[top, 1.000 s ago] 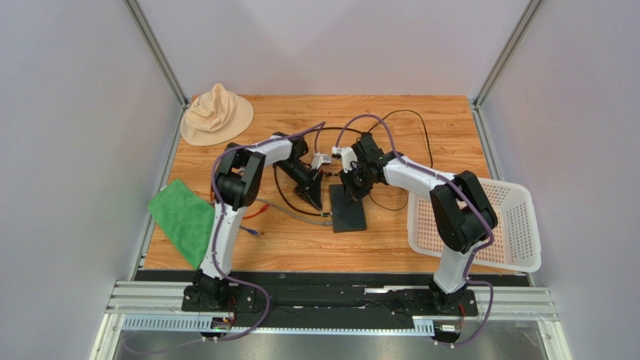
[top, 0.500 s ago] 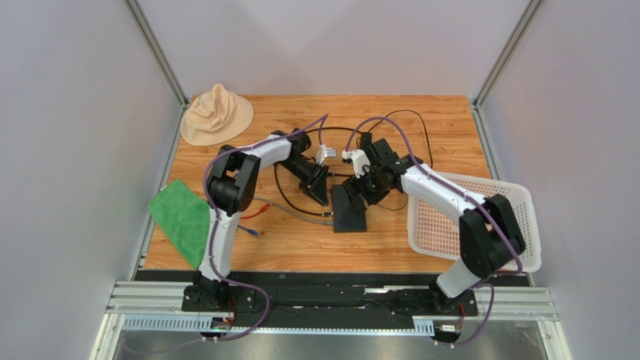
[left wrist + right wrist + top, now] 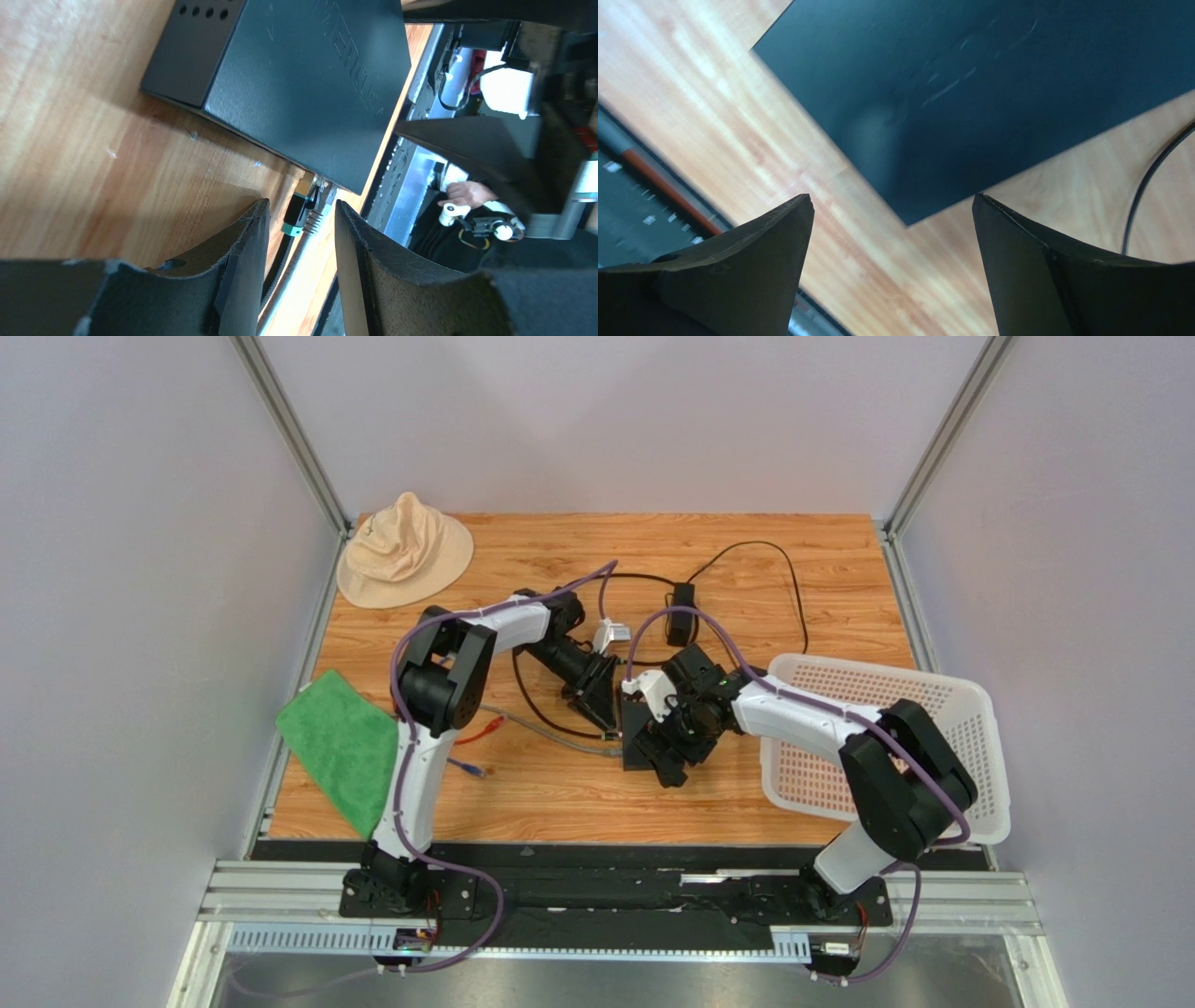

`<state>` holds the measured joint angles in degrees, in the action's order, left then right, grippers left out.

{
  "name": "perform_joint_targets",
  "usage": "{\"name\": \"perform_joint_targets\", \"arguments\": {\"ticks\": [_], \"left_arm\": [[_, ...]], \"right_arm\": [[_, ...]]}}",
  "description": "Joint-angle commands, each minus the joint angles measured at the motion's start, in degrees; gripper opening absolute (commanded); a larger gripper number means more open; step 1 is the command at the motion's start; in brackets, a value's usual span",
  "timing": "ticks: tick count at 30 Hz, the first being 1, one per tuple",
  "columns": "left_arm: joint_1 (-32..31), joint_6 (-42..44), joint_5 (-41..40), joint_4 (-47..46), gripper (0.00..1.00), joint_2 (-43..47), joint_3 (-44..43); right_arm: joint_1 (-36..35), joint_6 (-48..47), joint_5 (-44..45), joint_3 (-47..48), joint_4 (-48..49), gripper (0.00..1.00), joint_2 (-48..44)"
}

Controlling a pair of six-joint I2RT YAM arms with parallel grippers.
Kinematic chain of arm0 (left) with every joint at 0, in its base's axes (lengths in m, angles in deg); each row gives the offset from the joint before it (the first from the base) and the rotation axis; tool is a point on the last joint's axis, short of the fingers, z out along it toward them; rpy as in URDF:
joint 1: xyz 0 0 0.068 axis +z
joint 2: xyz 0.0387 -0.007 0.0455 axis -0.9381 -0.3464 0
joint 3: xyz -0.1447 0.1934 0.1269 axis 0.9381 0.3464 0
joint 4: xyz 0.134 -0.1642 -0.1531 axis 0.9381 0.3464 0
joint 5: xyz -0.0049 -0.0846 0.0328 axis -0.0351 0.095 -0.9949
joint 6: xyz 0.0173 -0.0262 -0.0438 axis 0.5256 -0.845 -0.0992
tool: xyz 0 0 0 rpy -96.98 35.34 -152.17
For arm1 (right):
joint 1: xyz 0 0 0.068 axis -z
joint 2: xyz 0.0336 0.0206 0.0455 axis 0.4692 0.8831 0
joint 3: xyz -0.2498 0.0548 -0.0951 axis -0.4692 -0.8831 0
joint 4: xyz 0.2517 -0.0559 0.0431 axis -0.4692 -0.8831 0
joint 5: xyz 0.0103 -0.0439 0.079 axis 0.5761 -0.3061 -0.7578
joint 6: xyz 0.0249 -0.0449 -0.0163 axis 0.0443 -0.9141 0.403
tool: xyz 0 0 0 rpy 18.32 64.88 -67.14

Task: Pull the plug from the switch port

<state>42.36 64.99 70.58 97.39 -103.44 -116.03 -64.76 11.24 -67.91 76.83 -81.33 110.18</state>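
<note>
The switch (image 3: 302, 70) is a flat matte-black box on the wooden table, also visible in the top view (image 3: 640, 739). Two plugs sit in its left edge: a grey plug (image 3: 321, 204) on a grey cable, and a black plug (image 3: 296, 213) with a green collar. My left gripper (image 3: 302, 206) is open, its fingertips on either side of both plugs without touching them. My right gripper (image 3: 892, 203) stands wide open above one corner of the switch (image 3: 990, 91), holding nothing. In the top view the left gripper (image 3: 606, 703) and right gripper (image 3: 673, 745) flank the switch.
A black power adapter (image 3: 682, 612) with a thin black cable (image 3: 794, 588) lies behind the switch. The grey cable (image 3: 561, 735) runs left towards loose red and blue leads (image 3: 474, 742). A white basket (image 3: 898, 756) stands at right, a green cloth (image 3: 341, 742) at left, a beige hat (image 3: 407, 546) at far left.
Both grippers have opened. The right arm came toward the near edge and now hangs over the switch, leaving the power adapter uncovered behind it. The left gripper shifted slightly toward the switch's plugs.
</note>
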Motion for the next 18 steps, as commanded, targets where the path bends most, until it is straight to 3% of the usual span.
{"name": "perform_joint_targets", "arguments": {"ticks": [1,6,18], "left_arm": [[-0.3,3.1,1.3,0.9,0.49,-0.6,0.9],[-0.3,3.1,-0.6,2.4,0.49,-2.0,-0.1],[-0.7,-1.1,-2.7,0.4,0.47,-4.4,-0.8]], "right_arm": [[-0.8,0.2,9.0,3.2,9.7,0.86,3.7],[0.6,-0.3,9.6,7.4,8.0,0.84,7.7],[0.8,4.4,9.0,8.0,5.5,0.89,6.6]]}}
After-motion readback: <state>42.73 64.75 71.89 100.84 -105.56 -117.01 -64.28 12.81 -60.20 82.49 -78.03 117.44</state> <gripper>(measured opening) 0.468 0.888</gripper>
